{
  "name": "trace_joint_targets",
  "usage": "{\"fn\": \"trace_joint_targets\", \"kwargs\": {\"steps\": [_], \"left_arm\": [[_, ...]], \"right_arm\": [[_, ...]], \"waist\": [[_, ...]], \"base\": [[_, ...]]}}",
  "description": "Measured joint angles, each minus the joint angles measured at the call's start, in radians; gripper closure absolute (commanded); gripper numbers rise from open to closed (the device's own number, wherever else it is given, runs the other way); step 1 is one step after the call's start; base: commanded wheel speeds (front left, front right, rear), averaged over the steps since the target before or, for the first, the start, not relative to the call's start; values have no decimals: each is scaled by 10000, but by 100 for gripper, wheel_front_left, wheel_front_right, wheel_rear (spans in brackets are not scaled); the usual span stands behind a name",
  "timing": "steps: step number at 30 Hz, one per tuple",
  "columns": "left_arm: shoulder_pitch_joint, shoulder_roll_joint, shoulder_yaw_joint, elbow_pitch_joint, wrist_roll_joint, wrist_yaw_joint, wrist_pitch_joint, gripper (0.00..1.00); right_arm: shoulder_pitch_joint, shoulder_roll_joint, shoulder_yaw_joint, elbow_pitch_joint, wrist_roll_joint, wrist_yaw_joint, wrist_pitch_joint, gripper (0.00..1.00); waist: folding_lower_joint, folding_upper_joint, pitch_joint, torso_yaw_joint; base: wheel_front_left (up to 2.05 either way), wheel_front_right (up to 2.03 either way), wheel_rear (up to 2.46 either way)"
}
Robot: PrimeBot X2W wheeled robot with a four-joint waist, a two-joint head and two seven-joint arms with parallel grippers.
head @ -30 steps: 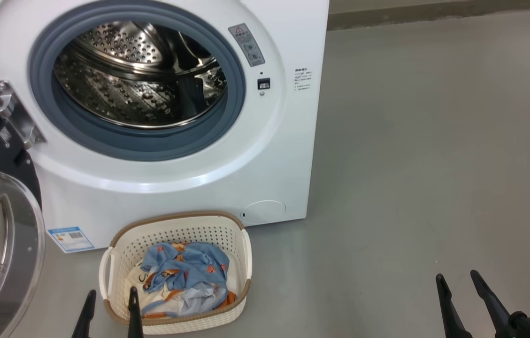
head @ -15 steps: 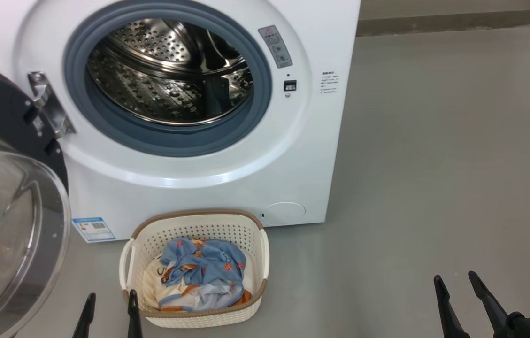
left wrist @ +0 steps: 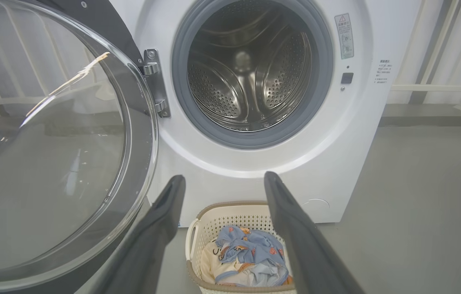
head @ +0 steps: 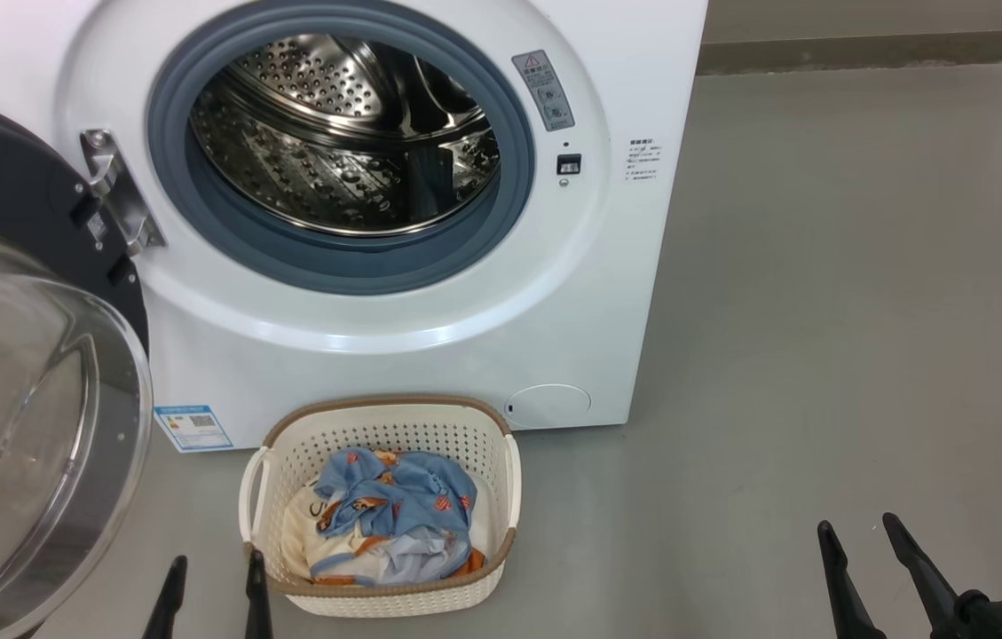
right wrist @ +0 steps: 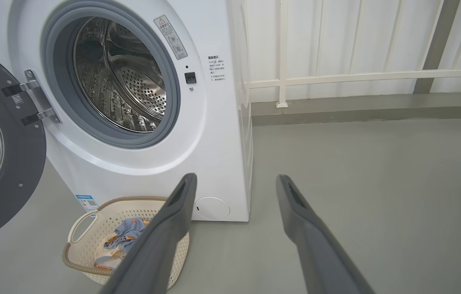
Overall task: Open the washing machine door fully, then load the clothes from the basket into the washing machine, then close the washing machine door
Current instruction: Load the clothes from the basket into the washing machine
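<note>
Your glossy white washing machine (head: 429,355) fills the upper left; its round glass door (head: 21,399) hangs open at far left; the perforated cream basket (head: 385,406), bottom centre, holds crumpled blue clothes (head: 398,506); your left gripper (head: 216,559) and right gripper (head: 856,522) are spread wide, empty.

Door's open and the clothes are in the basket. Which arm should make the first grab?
Left. The left gripper, open, sits beside the basket rim, with the clothes straight ahead in its wrist view. The right gripper, also open, hangs well off to the right over the floor.
</note>
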Motion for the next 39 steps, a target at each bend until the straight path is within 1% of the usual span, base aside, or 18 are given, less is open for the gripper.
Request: {"fn": "trace_joint_targets", "kwargs": {"steps": [5,10,14,17,29,34,35,39], "left_arm": [[1,0,119,29,-33,-54,0,0],[1,-2,276,25,-33,-44,0,0],[-3,-2,278,23,334,111,0,0],[-4,0,234,23,332,222,0,0],[-4,-2,15,10,332,226,0,0],[-4,0,-134,17,516,257,0,0],[-8,-2,-178,21,464,322,0,0],[-132,2,-380,293,416,324,0,0]], "right_arm": [[1,-2,4,0,2,0,0,0],[1,-6,0,0,15,2,0,0],[0,-12,-2,-2,29,2,0,0],[0,-12,-12,-2,31,2,0,0],[-1,4,6,0,82,0,0,0],[-8,92,17,71,466,0,0,0],[-15,138,6,100,606,0,0,0],[-118,360,-58,291,1321,0,0,0]], "waist": [[0,0,49,-29],[0,0,111,-61],[0,0,157,-81],[-1,0,183,-86],[0,0,300,-59],[-1,0,461,-102],[0,0,522,-119],[0,0,853,-206]], "base": [[74,-74,0],[141,-141,0],[134,-134,0],[96,-96,0],[18,-18,0],[0,0,0],[0,0,0],[0,0,0]]}}
